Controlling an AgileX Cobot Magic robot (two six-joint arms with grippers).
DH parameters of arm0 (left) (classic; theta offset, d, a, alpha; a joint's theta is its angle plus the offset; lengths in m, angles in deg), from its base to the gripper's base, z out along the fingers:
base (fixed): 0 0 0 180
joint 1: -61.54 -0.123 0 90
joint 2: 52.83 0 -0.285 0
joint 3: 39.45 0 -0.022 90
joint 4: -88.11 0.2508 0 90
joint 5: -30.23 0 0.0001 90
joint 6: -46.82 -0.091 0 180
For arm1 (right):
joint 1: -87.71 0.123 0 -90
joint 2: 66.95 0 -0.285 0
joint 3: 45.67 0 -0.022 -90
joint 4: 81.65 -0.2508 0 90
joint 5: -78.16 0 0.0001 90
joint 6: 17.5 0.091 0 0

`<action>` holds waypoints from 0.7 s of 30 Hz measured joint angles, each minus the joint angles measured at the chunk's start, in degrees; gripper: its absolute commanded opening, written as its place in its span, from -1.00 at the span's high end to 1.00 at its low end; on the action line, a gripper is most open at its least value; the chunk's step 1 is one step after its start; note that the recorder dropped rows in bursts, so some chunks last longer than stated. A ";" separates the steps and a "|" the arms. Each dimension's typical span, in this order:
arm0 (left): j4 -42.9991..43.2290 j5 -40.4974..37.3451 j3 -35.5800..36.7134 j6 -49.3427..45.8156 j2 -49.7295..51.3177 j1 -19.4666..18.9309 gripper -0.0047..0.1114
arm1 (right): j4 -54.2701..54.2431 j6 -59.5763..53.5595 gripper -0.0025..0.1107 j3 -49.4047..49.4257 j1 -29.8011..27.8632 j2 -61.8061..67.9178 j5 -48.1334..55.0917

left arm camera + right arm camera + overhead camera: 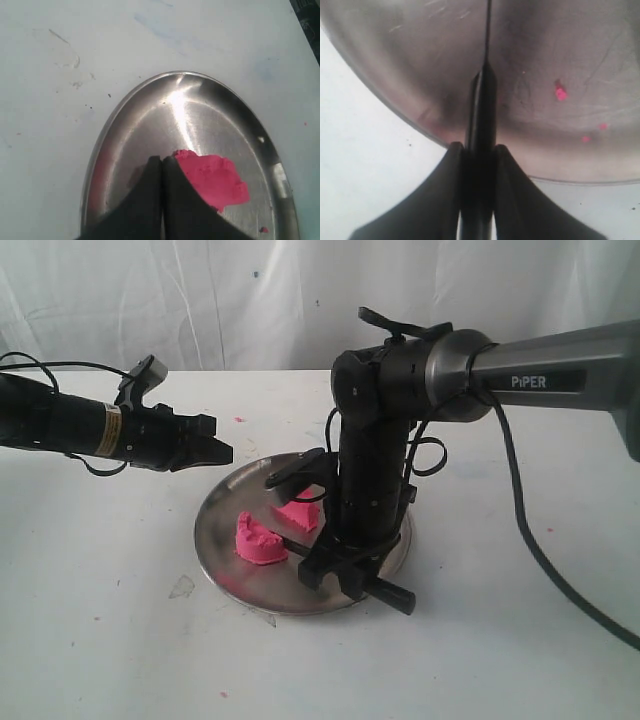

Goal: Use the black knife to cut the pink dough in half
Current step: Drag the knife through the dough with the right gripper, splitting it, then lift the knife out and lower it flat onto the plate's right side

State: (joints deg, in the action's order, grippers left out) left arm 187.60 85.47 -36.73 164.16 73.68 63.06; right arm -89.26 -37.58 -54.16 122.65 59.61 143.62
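the right gripper [479, 148] has its fingers [440, 200] clenched on the handle of the black knife [483, 100], which runs straight out between them. the blade shows edge-on as a thin line, pointing away from the fingers across the metal plate [390, 65] and past the picture's edge, with pink crumbs [561, 92] off to one side. in the exterior view the handle's butt juts out low over the plate's near right rim, and the blade pokes out left of the gripper. the pink dough [261, 541] lies on the plate in two pieces, just left of that gripper. the left gripper [222, 452] hovers by the plate's far left rim, fingers pressed together on nothing.
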 measured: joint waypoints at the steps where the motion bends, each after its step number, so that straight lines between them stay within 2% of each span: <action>1: 0.00 0.00 0.00 0.00 0.00 0.00 0.92 | 0.00 0.13 0.96 0.00 0.00 0.00 -0.30; 14: 0.00 0.39 0.00 0.00 0.00 0.00 0.92 | 4.80 4.46 0.96 0.00 -0.80 -8.75 -5.90; 17: 0.00 0.48 0.00 0.00 0.00 0.00 0.92 | 5.47 6.14 0.96 0.10 -2.64 -10.13 -7.21; 19: 0.00 0.63 0.00 0.00 0.00 0.00 0.92 | 4.52 9.50 0.96 1.67 -5.43 -11.65 -11.98; 21: 0.00 1.15 0.00 0.00 0.00 0.00 0.92 | -2.85 10.84 0.96 4.47 -9.52 -13.28 -17.03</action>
State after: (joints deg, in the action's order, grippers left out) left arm 187.60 86.62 -36.73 164.16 73.68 63.06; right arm -92.11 -26.74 -49.69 113.13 46.33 126.59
